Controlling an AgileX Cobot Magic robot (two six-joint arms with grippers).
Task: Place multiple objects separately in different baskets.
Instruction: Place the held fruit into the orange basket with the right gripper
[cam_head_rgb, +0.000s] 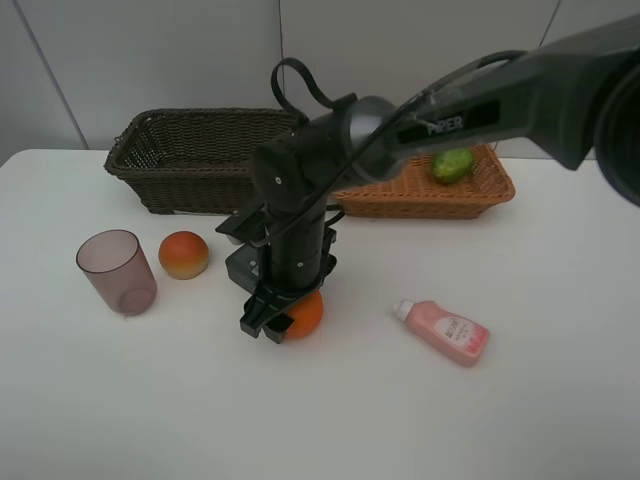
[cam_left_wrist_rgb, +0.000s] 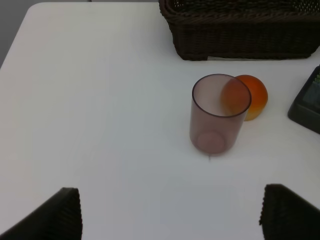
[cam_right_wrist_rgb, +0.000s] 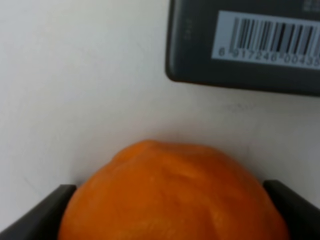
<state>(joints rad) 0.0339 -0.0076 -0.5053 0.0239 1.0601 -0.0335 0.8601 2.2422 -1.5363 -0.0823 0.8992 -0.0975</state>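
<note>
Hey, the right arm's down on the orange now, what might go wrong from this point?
One: the right gripper has its jaws against the round sides of the orange, which might slip out and roll when lifted. Two: the dark grey bottle lies close to the orange, so the arm may nudge it. Three: the tan basket already holds the lime; a careless drop there could knock it.

In the high view the right arm (cam_head_rgb: 400, 125) covers most of the orange (cam_head_rgb: 306, 312) and a stretch of the light basket (cam_head_rgb: 440, 205). The right wrist view shows the orange blurred and cut by the edge, and the dark grey bottle (cam_right_wrist_rgb: 200, 45) cut off too. Whether the right pincer (cam_right_wrist_rgb: 170, 210) actually presses the orange cannot be told.
</note>
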